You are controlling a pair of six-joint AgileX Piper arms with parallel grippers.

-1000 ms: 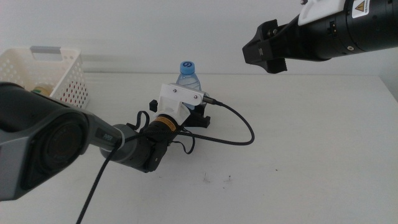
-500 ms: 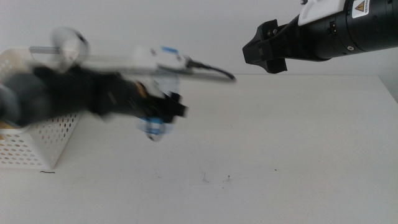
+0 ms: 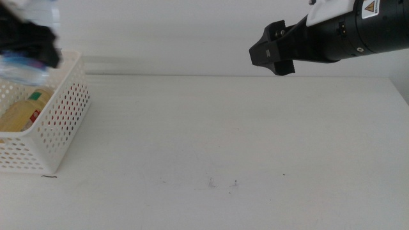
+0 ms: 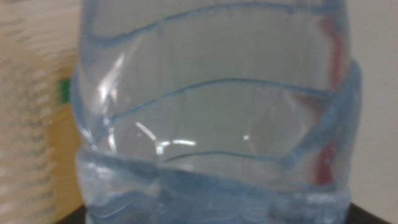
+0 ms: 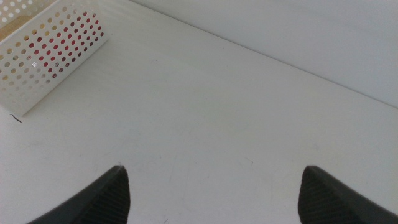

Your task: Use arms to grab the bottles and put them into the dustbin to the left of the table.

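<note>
1. The water bottle [image 4: 211,112] fills the left wrist view, its clear ribbed body pressed close to the camera; in the middle view it shows only as a pale blue blur [image 3: 22,67] at the top left corner, above the dustbin [image 3: 61,121].
2. The left gripper [image 3: 29,38] is a dark smear in that same corner, over the basket's far side. It appears to be clamped on the water bottle, though the jaws themselves are hidden behind the plastic in the wrist view.
3. Inside the dustbin lies the yellow tea bottle [image 3: 22,114], green neck label showing, on its side.
4. Red shows through the holes of the basket wall [image 5: 53,53] in the right wrist view; what it belongs to cannot be told.
5. The right gripper [image 3: 271,50] hangs in the air over the far side of the table [image 3: 243,140], well apart from the dustbin, its jaws spread wide with nothing between them.
</note>
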